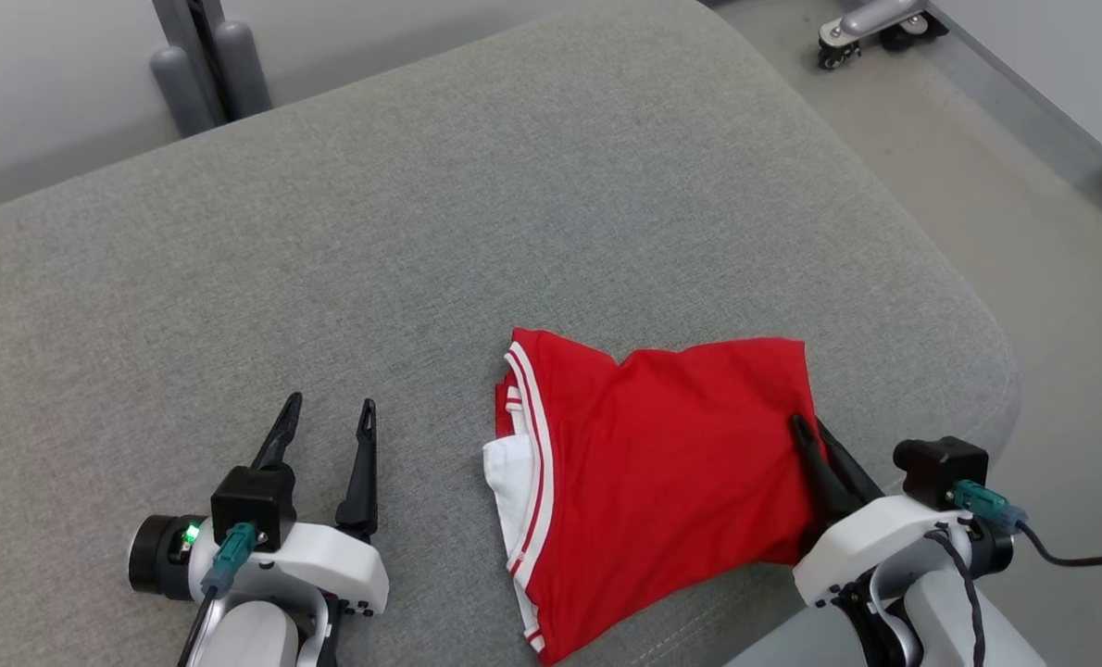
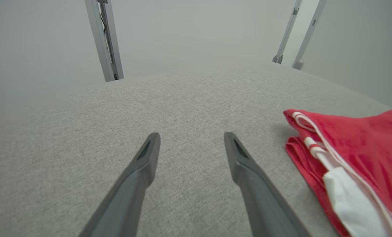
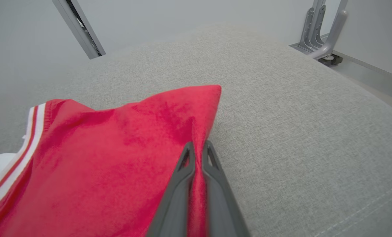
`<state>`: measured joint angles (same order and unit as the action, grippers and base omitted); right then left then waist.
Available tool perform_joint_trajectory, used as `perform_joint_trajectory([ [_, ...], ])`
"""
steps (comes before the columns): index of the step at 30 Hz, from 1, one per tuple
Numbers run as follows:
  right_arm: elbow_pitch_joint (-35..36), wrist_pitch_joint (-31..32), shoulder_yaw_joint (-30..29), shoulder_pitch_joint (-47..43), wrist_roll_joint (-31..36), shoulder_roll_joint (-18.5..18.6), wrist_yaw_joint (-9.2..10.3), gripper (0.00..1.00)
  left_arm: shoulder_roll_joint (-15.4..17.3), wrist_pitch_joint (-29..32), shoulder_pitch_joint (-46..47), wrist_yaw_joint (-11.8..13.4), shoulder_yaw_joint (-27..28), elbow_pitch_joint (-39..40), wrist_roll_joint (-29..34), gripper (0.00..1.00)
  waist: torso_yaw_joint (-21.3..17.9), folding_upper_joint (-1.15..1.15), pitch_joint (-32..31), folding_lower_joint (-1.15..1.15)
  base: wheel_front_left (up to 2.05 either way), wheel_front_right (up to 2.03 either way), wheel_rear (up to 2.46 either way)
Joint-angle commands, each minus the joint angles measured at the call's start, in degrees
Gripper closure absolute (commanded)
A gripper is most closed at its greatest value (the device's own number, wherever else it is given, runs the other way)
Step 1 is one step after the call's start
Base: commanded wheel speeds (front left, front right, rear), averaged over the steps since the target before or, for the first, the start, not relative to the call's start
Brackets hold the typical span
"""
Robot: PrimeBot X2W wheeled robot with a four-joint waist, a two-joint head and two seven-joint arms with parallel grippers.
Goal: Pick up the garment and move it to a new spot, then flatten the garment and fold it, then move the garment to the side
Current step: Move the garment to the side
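Apparently the last step is beginning: the red garment [image 1: 662, 463] is lying folded into a compact, roughly square packet near the front right corner of the grey upholstered cushion [image 1: 421, 232]. Its white-striped hem [image 1: 531, 417] is facing the cushion's left edge, with a white inner layer [image 1: 505, 472] peeking out beneath. The right gripper [image 1: 807, 426] is pinching the packet's right edge, fingers closed with red cloth between them. Whether it is catching every layer I cannot tell. The left gripper [image 1: 330, 402] is hovering wide open and holding nothing over bare cushion, near the garment's left side but apart from it.

Moving the packet aside is probably calling for a low, slow drag or lift, since a one-edge pinch is risking the folds falling open. The cushion's right edge is lying close, so room that way is looking scarce.
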<state>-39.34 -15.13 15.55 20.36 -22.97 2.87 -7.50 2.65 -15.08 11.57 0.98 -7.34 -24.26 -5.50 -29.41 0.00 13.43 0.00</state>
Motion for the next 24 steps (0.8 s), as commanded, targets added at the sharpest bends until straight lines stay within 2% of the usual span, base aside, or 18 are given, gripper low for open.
perform_joint_trajectory([
  [1, 0.3, 0.0, -0.7, 1.1, 1.0, 0.1, 0.02, 1.00, 0.5, -0.1, 1.1, -0.4, -0.1, 0.0, 0.4, 0.00, 0.4, 0.00, 1.3, 0.00, 0.00, 0.00, 0.00],
  [6, -0.5, 0.0, -4.8, 4.5, 4.3, 0.2, 0.02, 1.00, 0.4, -0.1, 2.1, -0.8, 0.2, 0.5, 1.5, 0.00, 4.0, 0.00, 3.0, 0.00, 0.00, 0.00, 0.00],
  [12, -3.8, 0.0, -12.7, 12.3, 13.6, 0.6, 0.02, 1.00, 0.5, -0.1, 3.0, -1.3, 0.7, 1.3, 2.8, 0.00, 9.3, 0.00, 5.5, 0.00, 0.00, 0.00, 0.00],
  [15, -6.1, 0.0, -18.3, 16.9, 18.6, 2.5, 0.03, 1.00, 0.8, -0.1, 3.6, -1.5, 1.0, 1.9, 3.3, 0.00, 11.8, 0.00, 6.8, 0.00, 0.00, 0.00, 0.00],
  [24, -14.8, 0.0, -39.5, 26.0, 33.9, 12.5, 0.02, 1.00, 0.9, -0.1, 4.8, -2.0, 0.7, 2.4, 4.0, 0.00, 18.2, 0.00, 8.5, 0.00, 0.00, 0.00, 0.00],
])
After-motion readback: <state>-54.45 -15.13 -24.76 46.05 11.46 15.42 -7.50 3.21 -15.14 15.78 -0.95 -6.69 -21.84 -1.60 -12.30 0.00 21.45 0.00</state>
